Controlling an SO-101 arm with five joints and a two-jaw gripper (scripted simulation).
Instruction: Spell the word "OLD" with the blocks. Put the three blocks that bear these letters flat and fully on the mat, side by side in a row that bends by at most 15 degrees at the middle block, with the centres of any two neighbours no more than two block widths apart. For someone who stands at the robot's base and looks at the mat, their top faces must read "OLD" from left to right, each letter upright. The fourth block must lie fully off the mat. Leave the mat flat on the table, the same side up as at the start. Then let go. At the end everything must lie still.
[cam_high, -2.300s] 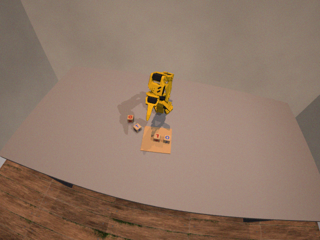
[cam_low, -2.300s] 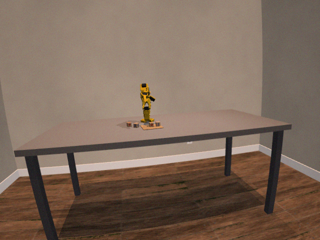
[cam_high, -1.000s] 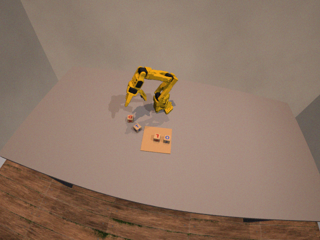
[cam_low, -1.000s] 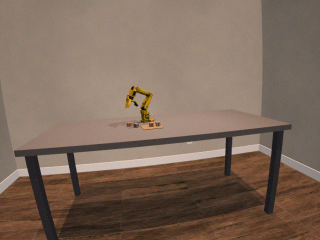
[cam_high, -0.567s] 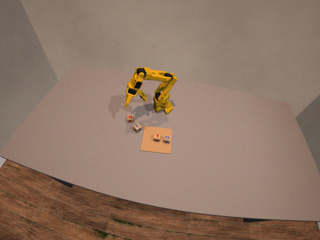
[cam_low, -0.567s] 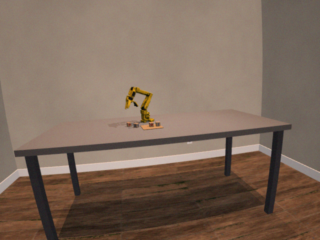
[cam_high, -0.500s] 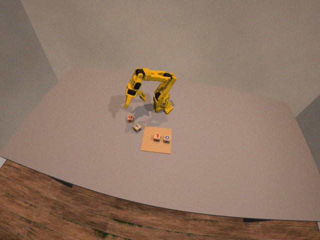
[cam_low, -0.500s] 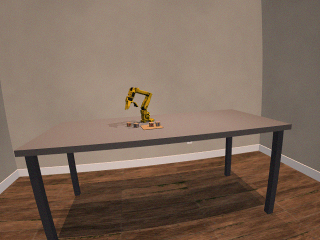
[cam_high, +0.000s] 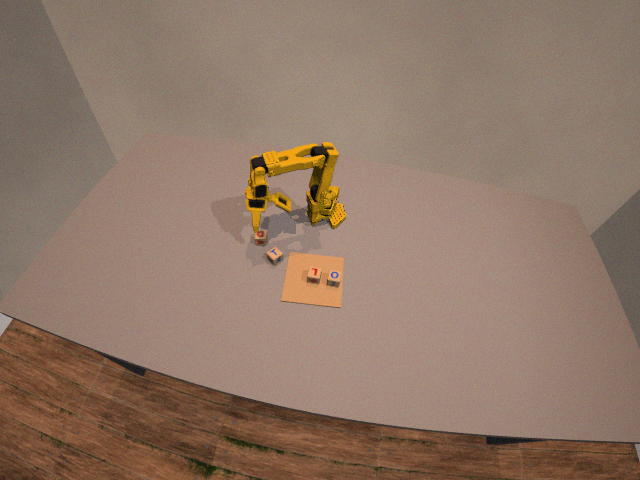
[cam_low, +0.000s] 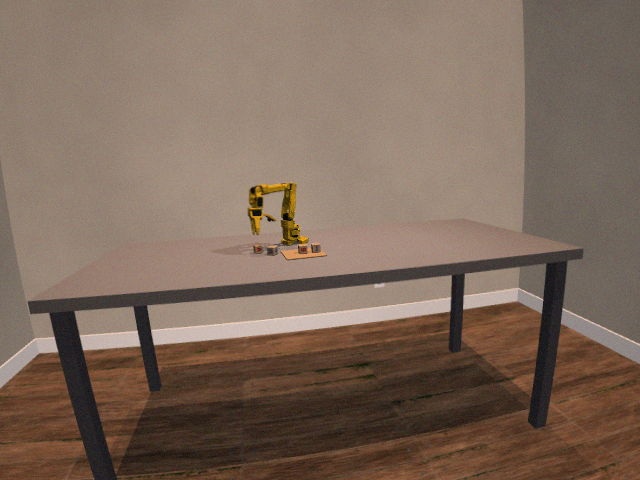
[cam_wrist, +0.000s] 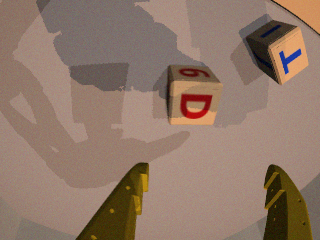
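The orange mat (cam_high: 312, 284) lies on the table in front of the arm's base. On it stand the L block (cam_high: 313, 274) and the O block (cam_high: 333, 277), side by side. The D block (cam_high: 260, 237) lies off the mat on the bare table, its red D up; it also shows in the wrist view (cam_wrist: 194, 95). The T block (cam_high: 274, 255) lies between the D block and the mat, turned at an angle, and shows in the wrist view (cam_wrist: 280, 51). My gripper (cam_wrist: 207, 190) is open and empty, pointing down just above the D block, which lies a little ahead of the fingertips.
The arm's yellow base (cam_high: 324, 206) stands behind the mat. In the exterior view the blocks and mat (cam_low: 303, 255) sit near the table's middle.
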